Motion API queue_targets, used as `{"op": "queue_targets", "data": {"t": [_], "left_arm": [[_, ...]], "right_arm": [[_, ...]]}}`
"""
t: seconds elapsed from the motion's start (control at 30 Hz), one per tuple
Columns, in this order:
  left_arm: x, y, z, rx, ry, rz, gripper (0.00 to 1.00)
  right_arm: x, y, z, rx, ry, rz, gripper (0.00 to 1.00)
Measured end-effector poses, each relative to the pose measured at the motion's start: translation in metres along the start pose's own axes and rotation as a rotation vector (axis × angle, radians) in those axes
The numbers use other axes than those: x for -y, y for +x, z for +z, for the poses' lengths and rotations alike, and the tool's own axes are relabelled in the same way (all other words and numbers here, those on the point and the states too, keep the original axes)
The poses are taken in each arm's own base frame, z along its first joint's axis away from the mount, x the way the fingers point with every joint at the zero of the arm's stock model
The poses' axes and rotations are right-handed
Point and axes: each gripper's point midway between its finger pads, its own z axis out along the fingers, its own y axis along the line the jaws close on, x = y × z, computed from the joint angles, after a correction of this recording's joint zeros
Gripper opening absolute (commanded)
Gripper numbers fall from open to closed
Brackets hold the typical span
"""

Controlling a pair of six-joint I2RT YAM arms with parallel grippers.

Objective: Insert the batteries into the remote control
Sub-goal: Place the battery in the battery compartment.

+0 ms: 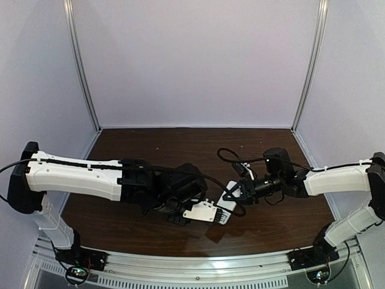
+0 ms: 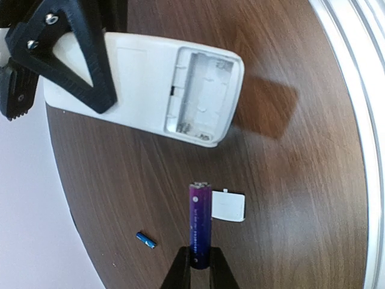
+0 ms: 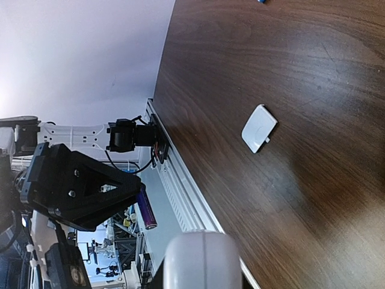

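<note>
Remote control (image 2: 144,90) hangs over the desk (image 2: 289,180), clamped in your right tool (image 2: 90,90), empty bay (image 2: 201,90) facing your left tool (image 2: 200,268) nearby, which pinches one battery (image 2: 200,223). Turn it parallel to a slot, then seat spring-end first.

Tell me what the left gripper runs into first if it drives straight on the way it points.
The left gripper, shut on a purple battery, points down at the desk. It would likely meet the desk near the white battery cover first, though depth is hard to judge.
</note>
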Motion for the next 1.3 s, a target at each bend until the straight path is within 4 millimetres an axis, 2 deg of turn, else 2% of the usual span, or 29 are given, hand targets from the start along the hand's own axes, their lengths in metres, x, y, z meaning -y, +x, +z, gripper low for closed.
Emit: {"op": "queue_targets", "data": {"t": [0.13, 0.37, 0.8, 1.3], "left_arm": [[0.010, 0.002, 0.009, -0.043, 0.021, 0.037, 0.00], [0.009, -0.002, 0.017, -0.065, 0.028, 0.048, 0.00], [0.022, 0.000, 0.033, -0.118, 0.055, 0.083, 0.00], [0.022, 0.002, 0.034, -0.127, 0.056, 0.088, 0.00]], "right_arm": [[0.010, 0.003, 0.009, -0.010, 0.027, 0.047, 0.00], [0.022, 0.006, 0.025, -0.022, 0.061, 0.108, 0.00], [0.004, -0.005, 0.045, -0.010, 0.007, 0.111, 0.00], [0.005, -0.005, 0.050, -0.012, 0.002, 0.117, 0.00]]}}
